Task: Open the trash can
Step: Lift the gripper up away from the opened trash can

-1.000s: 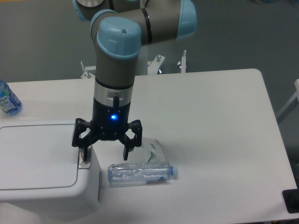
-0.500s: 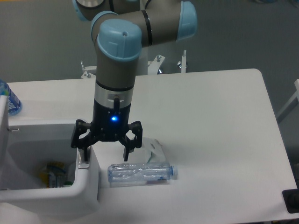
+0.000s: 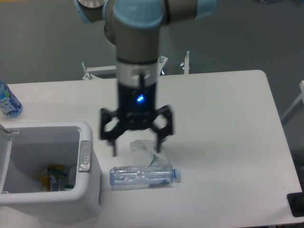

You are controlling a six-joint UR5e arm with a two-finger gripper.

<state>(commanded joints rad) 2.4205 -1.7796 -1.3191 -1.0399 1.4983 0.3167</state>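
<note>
1. The trash can [image 3: 90, 190] sits at the front left corner of the table [image 3: 228, 142], and it's open: you can see straight down into it, with some colourful rubbish at the bottom. The lid [image 3: 4, 159] stands up along its left side, right at the frame edge.
2. Grey push-button [image 3: 85, 156] on the right rim is untouched now. So I'd say the job's basically done.
3. The gripper [image 3: 137, 147] hangs above the table just right of the bin, jaws spread wide, holding nothing (bit blurry).
4. A crushed clear bottle [image 3: 145, 175] lies right below it, with some crumpled plastic [image 3: 145, 149] beside it. Loads of bare table to the right; a blue bottle [image 3: 8, 102] is far left.
</note>
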